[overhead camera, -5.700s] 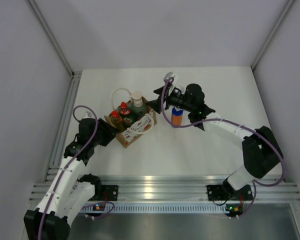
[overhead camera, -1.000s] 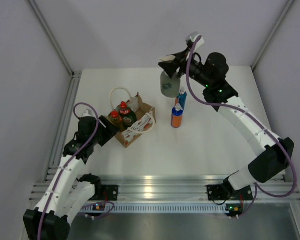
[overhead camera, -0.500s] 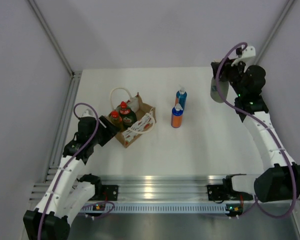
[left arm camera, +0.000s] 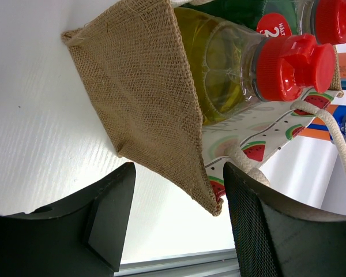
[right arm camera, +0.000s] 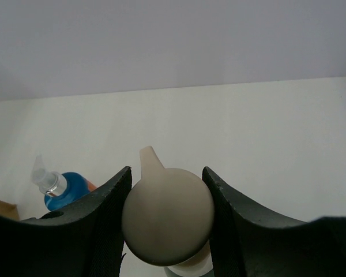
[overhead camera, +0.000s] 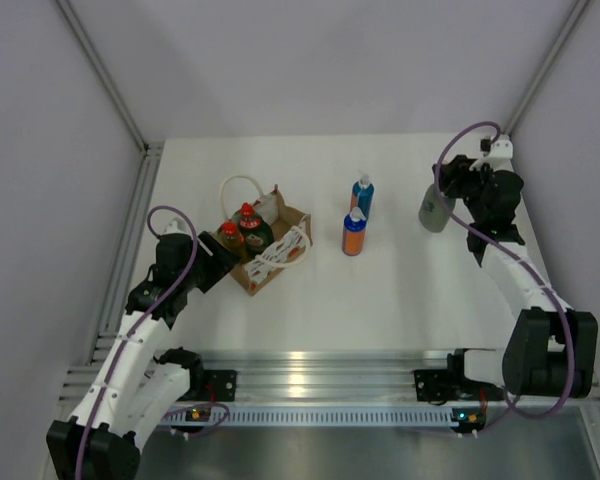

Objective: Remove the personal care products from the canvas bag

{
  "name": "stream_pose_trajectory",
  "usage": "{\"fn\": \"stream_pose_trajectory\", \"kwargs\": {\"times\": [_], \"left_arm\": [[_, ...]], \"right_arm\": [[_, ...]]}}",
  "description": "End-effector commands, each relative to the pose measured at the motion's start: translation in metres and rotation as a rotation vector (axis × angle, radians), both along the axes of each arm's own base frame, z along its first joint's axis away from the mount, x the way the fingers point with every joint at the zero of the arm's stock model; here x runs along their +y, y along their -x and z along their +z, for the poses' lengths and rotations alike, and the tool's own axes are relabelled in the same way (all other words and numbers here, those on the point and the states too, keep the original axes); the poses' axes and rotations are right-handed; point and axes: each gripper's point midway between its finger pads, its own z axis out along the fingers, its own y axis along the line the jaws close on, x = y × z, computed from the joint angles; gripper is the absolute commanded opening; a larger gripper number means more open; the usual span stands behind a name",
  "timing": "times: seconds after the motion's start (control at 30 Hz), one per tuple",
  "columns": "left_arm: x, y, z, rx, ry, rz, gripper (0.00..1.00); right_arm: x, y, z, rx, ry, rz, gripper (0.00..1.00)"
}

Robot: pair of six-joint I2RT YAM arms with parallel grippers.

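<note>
The canvas bag (overhead camera: 270, 252) stands left of centre and holds the yellow-green bottle (overhead camera: 230, 238) and the dark green bottle (overhead camera: 251, 229), both red-capped. The blue bottle (overhead camera: 362, 192) and the orange bottle (overhead camera: 353, 233) stand on the table in the middle. My right gripper (overhead camera: 448, 188) is shut on the white pump (right arm camera: 168, 222) of the grey-green bottle (overhead camera: 435, 210) and holds it upright at the far right. My left gripper (left arm camera: 179, 222) is open, its jaws either side of the bag's lower corner (left arm camera: 144, 98). The yellow-green bottle (left arm camera: 219, 69) shows inside the bag.
A white rope handle (overhead camera: 242, 184) loops up behind the bag, and another (overhead camera: 280, 255) lies over its printed side. The right wall (overhead camera: 580, 150) is close beside my right arm. The aluminium rail (overhead camera: 310, 375) runs along the near edge.
My right gripper has carried the grey-green bottle from above the blue bottle over to the right side of the table and lower. The left arm and the bag have not moved.
</note>
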Motion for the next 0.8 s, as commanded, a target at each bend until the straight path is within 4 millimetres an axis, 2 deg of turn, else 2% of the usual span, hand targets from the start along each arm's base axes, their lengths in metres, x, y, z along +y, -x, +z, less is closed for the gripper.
{"fn": "stream_pose_trajectory", "kwargs": {"times": [0.0,0.23,0.37,0.7,0.73,0.77], "left_arm": [[-0.002,-0.005,0.020,-0.061,0.013,-0.009,0.67],[-0.002,-0.005,0.021,-0.064,0.013,-0.011,0.67],[-0.002,-0.004,0.020,-0.062,0.015,-0.011,0.68],[-0.002,-0.004,0.021,-0.064,0.014,-0.012,0.68],[-0.002,-0.005,0.021,-0.064,0.015,-0.011,0.68],[-0.003,-0.004,0.021,-0.063,0.017,-0.014,0.67]], "right_arm": [[0.004,0.000,0.102,-0.399,-0.019,0.031,0.00],[0.010,-0.011,0.076,-0.359,-0.008,0.068,0.00],[0.012,-0.018,0.055,-0.317,-0.004,0.081,0.00],[0.014,-0.020,0.030,-0.277,-0.003,0.098,0.00],[0.014,-0.020,0.029,-0.274,-0.004,0.098,0.03],[0.015,-0.020,0.027,-0.269,-0.005,0.100,0.15]]}}
